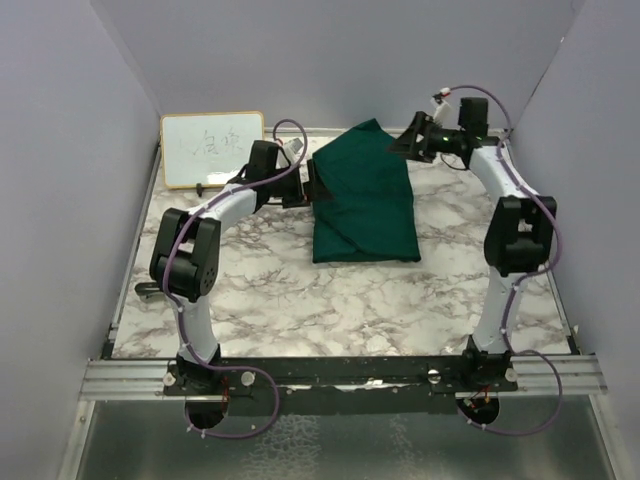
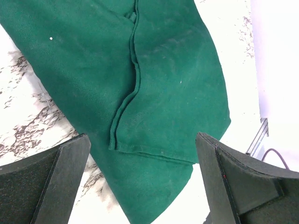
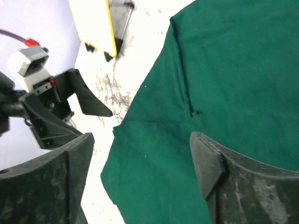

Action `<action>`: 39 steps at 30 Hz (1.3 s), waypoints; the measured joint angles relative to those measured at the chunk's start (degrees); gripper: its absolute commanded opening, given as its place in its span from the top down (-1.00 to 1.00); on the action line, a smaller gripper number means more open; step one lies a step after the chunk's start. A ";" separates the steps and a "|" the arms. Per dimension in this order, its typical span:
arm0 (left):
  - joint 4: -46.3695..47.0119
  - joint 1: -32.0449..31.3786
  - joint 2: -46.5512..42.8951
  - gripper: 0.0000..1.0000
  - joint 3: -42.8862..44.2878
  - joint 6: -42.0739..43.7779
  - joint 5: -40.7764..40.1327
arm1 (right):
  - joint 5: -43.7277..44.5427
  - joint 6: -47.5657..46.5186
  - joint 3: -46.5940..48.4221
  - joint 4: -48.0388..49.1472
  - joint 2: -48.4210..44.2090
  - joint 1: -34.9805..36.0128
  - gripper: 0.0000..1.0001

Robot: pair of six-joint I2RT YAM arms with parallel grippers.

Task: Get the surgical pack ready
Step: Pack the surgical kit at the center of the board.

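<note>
The dark green drape (image 1: pixel 365 195) lies folded into a rough rectangle toward the middle of the far edge of the table, its far end running up to a point near the back edge and its near end squared off. One flap overlaps another along a soft ridge down its length, clearest in the left wrist view. No tray, instruments or gauze show anywhere; whether they are wrapped inside cannot be told. The left gripper (image 2: pixel 141 136) hangs just off the bundle's left edge with its fingers spread wide and nothing between them. The right gripper (image 3: pixel 141 136) hovers over the far right corner of the cloth, also released and empty. The two flank the bundle from opposite sides, probably so that each can take a flap or an end for the next fold or tuck; the wrapping looks well along but loose. The marble-patterned table (image 1: pixel 300 300) is bare around the cloth. A wood-framed whiteboard (image 1: pixel 212 148) is propped at the far left corner, well apart from the drape. Plain pale walls (image 1: pixel 330 60) close in three sides, and a metal rail (image 1: pixel 340 372) carries the arm bases along the near edge.
</note>
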 measured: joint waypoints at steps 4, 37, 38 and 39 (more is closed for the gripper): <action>0.85 0.20 -0.48 -0.99 -1.16 0.04 2.58 | -0.24 0.85 -16.70 5.90 -12.35 -7.17 -0.77; 8.79 0.52 8.92 0.01 -4.52 -5.46 6.14 | -8.28 7.82 -53.09 31.06 -13.66 -10.25 0.02; 9.44 0.52 8.92 0.04 -4.98 -5.97 6.27 | -8.37 8.15 -53.24 31.50 -13.62 -10.25 0.04; 10.25 0.52 8.92 0.06 -5.35 -6.62 6.51 | -8.44 8.52 -53.33 31.89 -13.51 -10.19 0.07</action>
